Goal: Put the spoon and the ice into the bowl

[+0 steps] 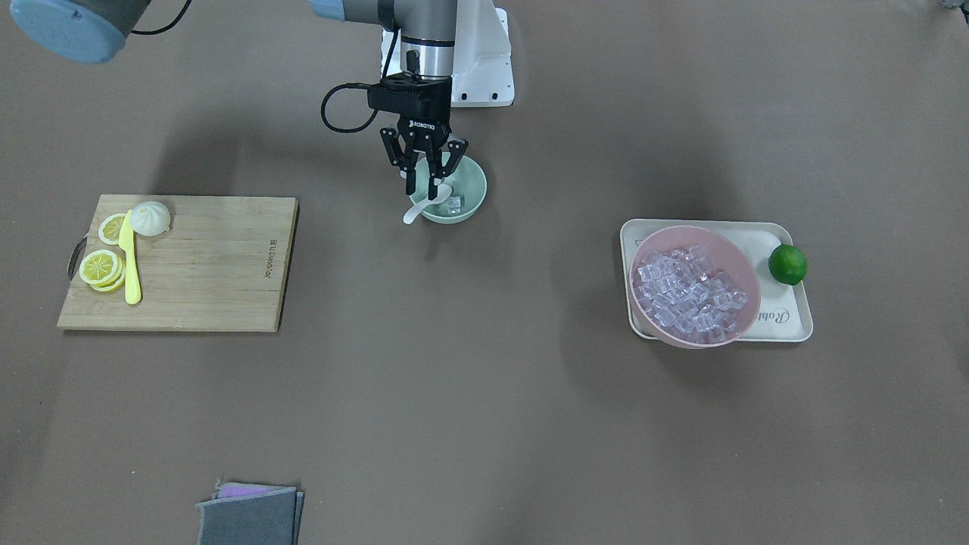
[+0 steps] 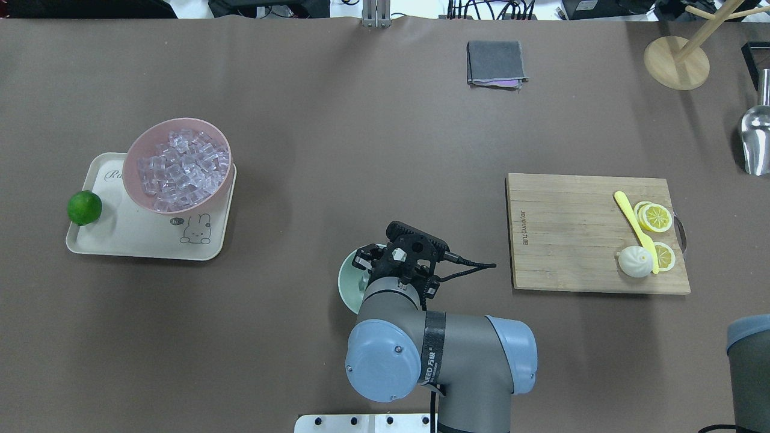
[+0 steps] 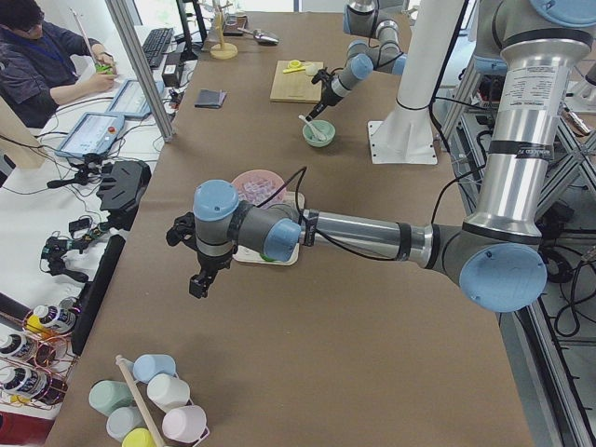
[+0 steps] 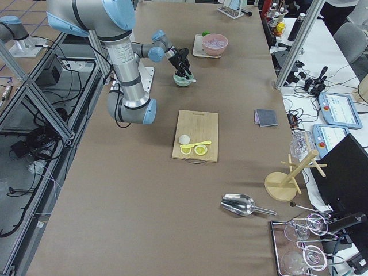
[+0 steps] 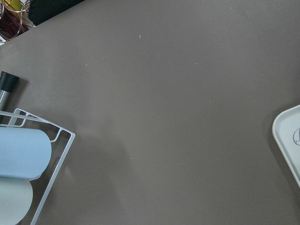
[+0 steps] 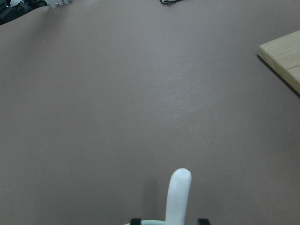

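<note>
The mint-green bowl (image 1: 471, 188) stands near the robot's base; it also shows in the overhead view (image 2: 348, 282). A clear ice cube (image 1: 453, 204) lies inside it. The white spoon (image 1: 424, 206) rests with its scoop in the bowl and its handle out over the rim. My right gripper (image 1: 424, 189) hangs right over the bowl, open, its fingers either side of the spoon handle (image 6: 178, 197) and apart from it. My left gripper (image 3: 197, 284) shows only in the exterior left view, beyond the tray's end; it is open.
A pink bowl (image 1: 681, 230) full of ice cubes sits on a cream tray (image 1: 787, 322) with a lime (image 1: 787, 264). A wooden board (image 1: 219, 265) holds lemon slices, a bun and a yellow knife (image 1: 131, 269). A grey cloth (image 1: 250, 515) lies at the far edge.
</note>
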Robot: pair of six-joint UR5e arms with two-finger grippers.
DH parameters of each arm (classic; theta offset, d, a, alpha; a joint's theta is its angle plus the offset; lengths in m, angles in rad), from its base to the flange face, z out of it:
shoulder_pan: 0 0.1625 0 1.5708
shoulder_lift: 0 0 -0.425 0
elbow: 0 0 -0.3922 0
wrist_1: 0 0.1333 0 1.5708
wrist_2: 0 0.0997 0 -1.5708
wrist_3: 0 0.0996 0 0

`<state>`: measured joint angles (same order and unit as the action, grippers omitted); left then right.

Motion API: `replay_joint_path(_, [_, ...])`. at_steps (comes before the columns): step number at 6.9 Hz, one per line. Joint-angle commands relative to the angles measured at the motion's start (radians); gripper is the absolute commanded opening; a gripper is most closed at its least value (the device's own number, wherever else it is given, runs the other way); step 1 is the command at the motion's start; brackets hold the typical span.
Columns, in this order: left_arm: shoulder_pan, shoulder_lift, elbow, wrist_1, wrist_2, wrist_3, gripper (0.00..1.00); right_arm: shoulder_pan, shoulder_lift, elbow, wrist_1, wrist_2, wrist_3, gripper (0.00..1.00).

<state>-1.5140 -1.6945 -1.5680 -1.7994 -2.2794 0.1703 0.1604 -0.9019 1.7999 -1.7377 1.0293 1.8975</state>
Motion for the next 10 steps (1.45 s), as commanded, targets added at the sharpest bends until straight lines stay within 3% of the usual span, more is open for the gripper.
replay_joint_path(1, [0.000,-0.001,-0.001,0.000,0.000,-0.002,0.99,0.002,0.001,0.036,-0.002,-0.012,-0.041,1.00])
replay_joint_path(2, [0.000,-0.001,-0.004,0.000,-0.006,-0.002,0.99,0.039,0.001,0.088,-0.003,0.007,-0.154,1.00])
replay_joint_path(3, [0.000,0.007,0.002,0.002,-0.084,-0.002,0.99,0.130,-0.005,0.110,-0.003,0.128,-0.286,1.00])
replay_joint_path(4, [-0.005,0.033,0.003,0.011,-0.135,0.000,0.99,0.253,-0.026,0.110,0.009,0.291,-0.413,1.00])
replay_joint_path(7, [-0.008,0.140,0.055,-0.026,-0.138,0.004,0.99,0.605,-0.157,0.156,0.009,0.727,-0.941,1.00])
replay_joint_path(9, [-0.023,0.077,0.048,0.180,-0.175,0.009,0.99,0.852,-0.294,0.159,0.007,0.970,-1.438,1.00])
replay_joint_path(10, [-0.020,0.075,0.049,0.201,-0.148,0.011,0.99,0.961,-0.369,0.154,0.006,1.053,-1.641,1.00])
